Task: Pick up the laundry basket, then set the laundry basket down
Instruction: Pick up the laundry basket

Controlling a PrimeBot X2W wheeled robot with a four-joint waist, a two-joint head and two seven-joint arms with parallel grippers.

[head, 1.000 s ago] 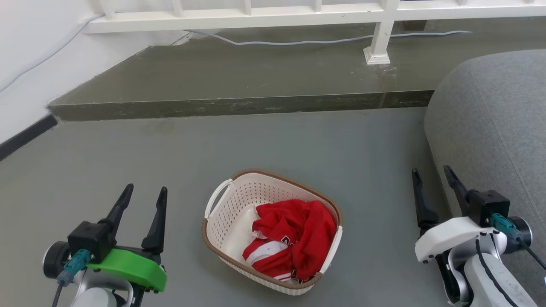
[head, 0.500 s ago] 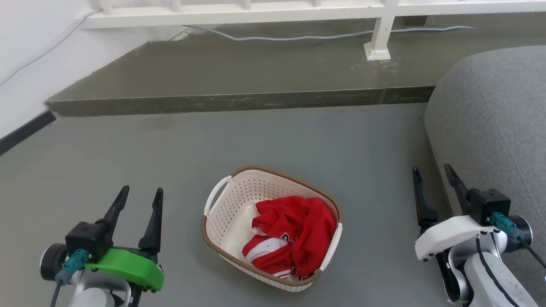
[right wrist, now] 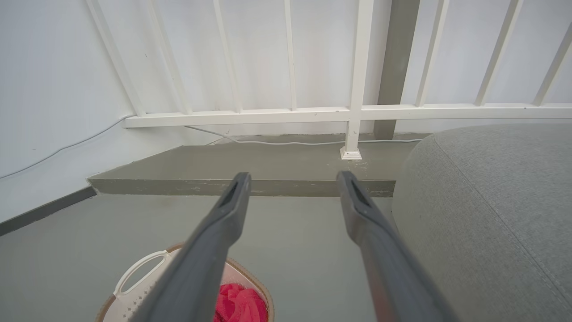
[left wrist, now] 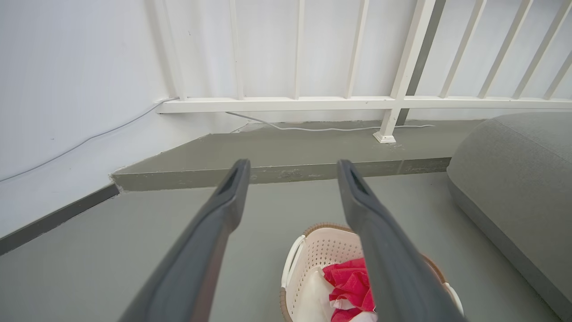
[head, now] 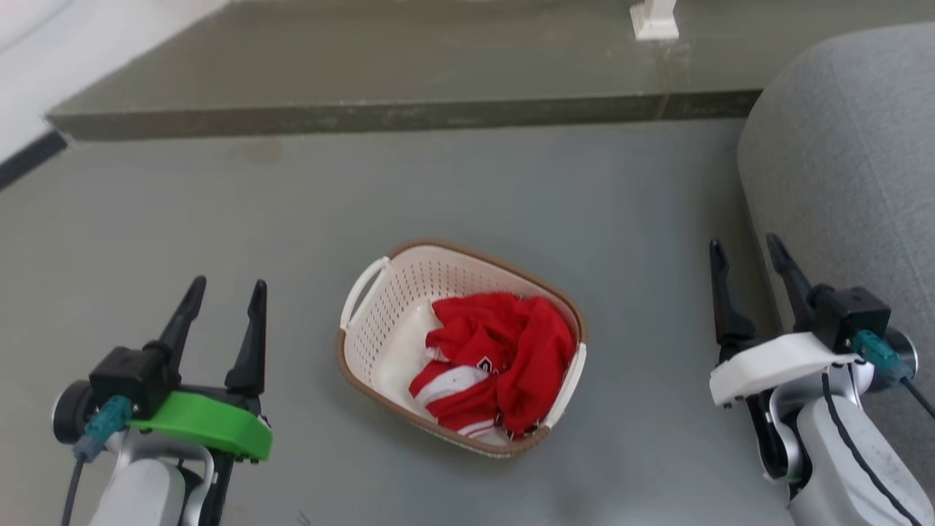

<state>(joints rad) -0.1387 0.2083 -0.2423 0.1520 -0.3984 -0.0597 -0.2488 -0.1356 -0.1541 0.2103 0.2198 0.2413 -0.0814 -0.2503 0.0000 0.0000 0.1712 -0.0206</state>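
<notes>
Our head camera tipped down. We hold left claw (head: pixel 229 283) and right claw (head: pixel 744 242) open; cream perforated plastic laundry basket (head: pixel 398 314) between, seemingly nearer left.

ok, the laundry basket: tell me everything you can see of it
The laundry basket is a small cream-white plastic tub, rounded-rectangular, with perforated walls, a brown woven-look rim and two white loop handles on opposite sides. It sits upright, skewed to the head view, on the grey floor and holds a crumpled red-and-white garment. The left claw and right claw are open on either side, and neither touches it.
</notes>
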